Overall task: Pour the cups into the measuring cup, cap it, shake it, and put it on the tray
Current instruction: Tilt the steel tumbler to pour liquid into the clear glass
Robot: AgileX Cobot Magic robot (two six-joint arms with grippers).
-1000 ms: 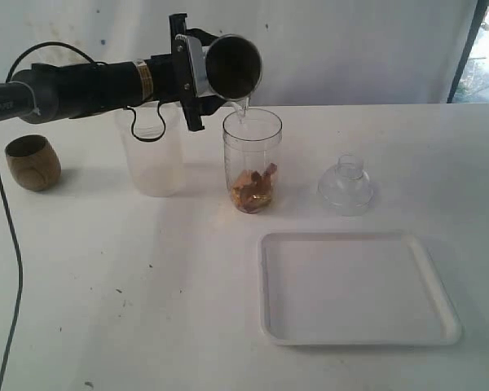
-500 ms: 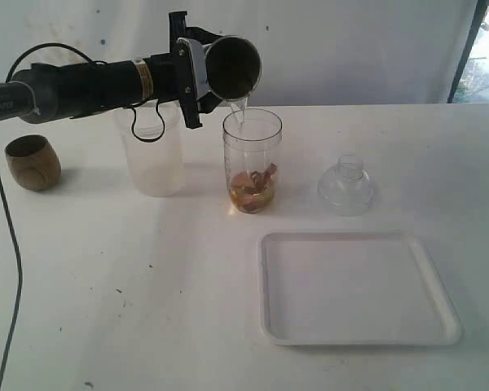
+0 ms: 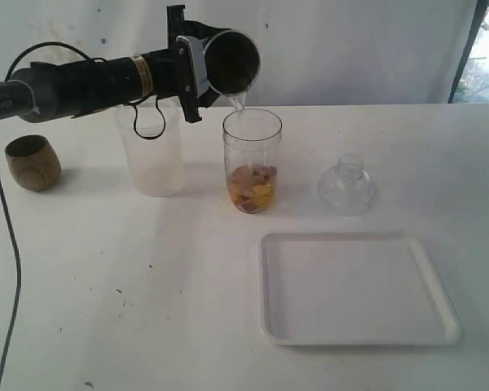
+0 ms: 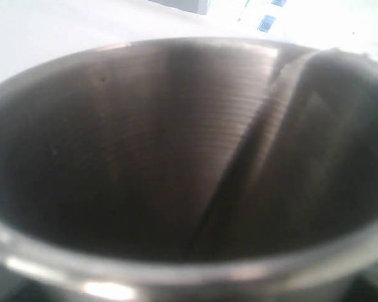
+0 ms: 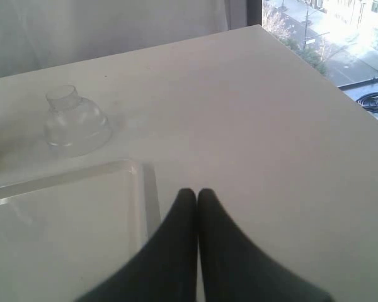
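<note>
The left claw (image 3: 194,69) pinches the steel tumbler (image 3: 232,63), tipped over the measuring cup (image 3: 252,147). The right claw (image 5: 196,196) is pressed together.

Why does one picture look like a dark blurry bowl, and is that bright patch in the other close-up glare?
Left wrist view: the steel tumbler sits so close to the lens that it fills the frame, out of focus, with a glint on its rim. Right wrist view: daylight through the window washes out one corner. Exterior view: even light, soft shadows.
</note>
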